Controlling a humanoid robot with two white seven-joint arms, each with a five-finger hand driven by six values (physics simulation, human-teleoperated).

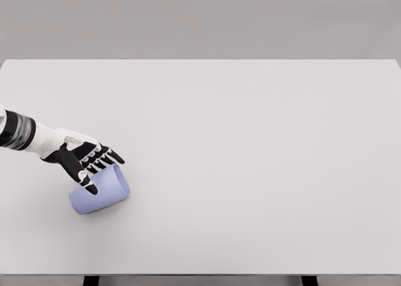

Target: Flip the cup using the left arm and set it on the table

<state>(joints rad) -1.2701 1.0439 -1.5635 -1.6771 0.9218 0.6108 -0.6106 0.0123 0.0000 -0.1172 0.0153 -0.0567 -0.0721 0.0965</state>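
A pale lavender cup (100,192) lies tilted on its side on the white table (250,148), near the front left. My left hand (101,172) reaches in from the left edge and sits against the cup's upper end. Its thumb (88,180) lies across the cup's near side, and its fingers (108,158) stretch out over the far rim. The fingers look spread rather than curled, and I cannot see a firm grasp. The cup's opening is hidden from this view. The right arm does not show.
The table's front edge runs along the bottom of the view, with two dark legs (91,280) below it. A plain grey wall stands behind the table.
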